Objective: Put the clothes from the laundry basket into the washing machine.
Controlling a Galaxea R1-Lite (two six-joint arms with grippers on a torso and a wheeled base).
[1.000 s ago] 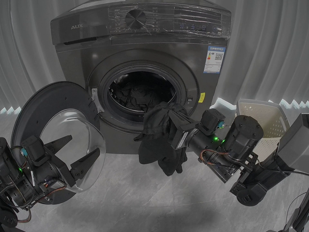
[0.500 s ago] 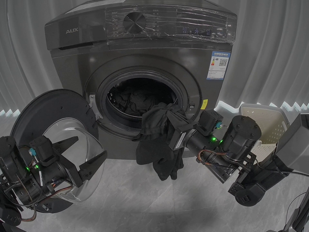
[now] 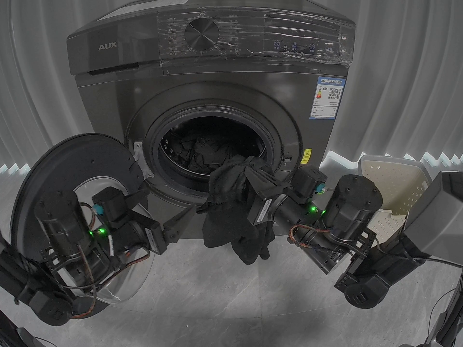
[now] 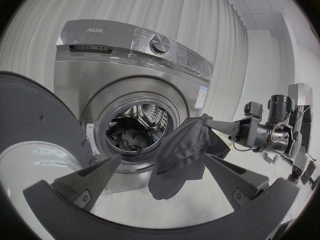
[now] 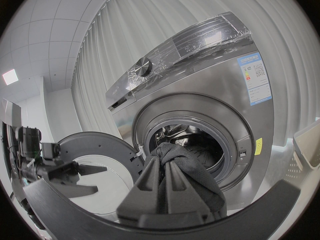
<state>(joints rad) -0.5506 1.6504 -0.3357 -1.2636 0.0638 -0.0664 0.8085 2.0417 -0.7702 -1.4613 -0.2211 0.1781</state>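
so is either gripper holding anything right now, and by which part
The right gripper is shut on the dark garment, pinching its bunched top end; the rest hangs below. The left gripper is open and empty.

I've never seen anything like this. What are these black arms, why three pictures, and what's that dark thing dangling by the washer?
It is a two-armed robot loading laundry. One picture comes from a camera on its head, looking down at the washer, whose round door stands swung open. The other two come from a camera on each wrist, looking along that arm's pincer. The right pincer is shut on a dark garment, held at the washer's opening with most of it hanging down. More dark clothes lie inside. The left pincer is open, holds nothing and points toward the garment. The pale basket sits right of the washer.
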